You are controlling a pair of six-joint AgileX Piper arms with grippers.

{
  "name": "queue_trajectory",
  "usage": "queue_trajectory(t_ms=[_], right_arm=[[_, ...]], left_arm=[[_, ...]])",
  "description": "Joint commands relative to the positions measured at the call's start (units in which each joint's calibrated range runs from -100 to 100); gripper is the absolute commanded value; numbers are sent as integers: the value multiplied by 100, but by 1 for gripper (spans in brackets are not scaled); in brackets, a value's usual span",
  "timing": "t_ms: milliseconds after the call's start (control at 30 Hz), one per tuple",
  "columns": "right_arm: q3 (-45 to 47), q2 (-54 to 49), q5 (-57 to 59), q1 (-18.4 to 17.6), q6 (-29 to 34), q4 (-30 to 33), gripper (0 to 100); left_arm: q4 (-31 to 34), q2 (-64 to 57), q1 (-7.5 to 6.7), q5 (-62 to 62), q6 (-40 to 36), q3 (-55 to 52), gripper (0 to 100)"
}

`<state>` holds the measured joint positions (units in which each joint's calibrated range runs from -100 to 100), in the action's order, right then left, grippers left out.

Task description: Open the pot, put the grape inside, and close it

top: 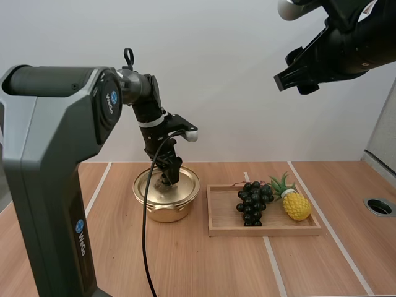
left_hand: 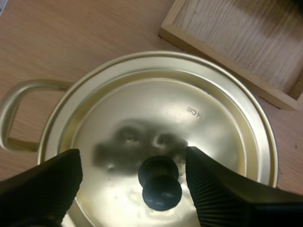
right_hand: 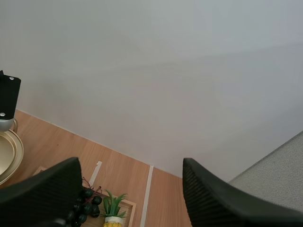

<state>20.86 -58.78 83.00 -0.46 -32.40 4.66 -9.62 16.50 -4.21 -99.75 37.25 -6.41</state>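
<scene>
Nothing done: lid (left_hand: pixel 189 94) on pot (top: pixel 166 212), my left jaws released astride its knob (left_hand: pixel 160 182); grapes (top: pixel 253 203) at pot's three o'clock; right jaws released.

Your right gripper (right_hand: pixel 131 165) hangs with its fingers spread apart, holding nothing. Beyond them you see the grapes (right_hand: pixel 84 204) on the wooden tray (right_hand: pixel 129 205), the pineapple (right_hand: pixel 112 213) at their three o'clock and the pot (right_hand: pixel 9 153) at ten o'clock.
</scene>
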Motion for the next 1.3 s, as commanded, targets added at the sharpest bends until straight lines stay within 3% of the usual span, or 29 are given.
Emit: queue_trajectory(t_ms=[0,533,767,1267], right_arm=[[-42,-65,21,17,-41,-47,100],[-42,-65,21,17,-41,-47,100],[-42,-65,21,17,-41,-47,100],[-42,-65,21,17,-41,-47,100]], left_arm=[[67,-8,-18,-25,-59,45,100],[76,-8,-18,-25,-174,45,99],[131,-8,-18,-25,-172,45,2],[153,-462,-18,-25,-384,401,0]])
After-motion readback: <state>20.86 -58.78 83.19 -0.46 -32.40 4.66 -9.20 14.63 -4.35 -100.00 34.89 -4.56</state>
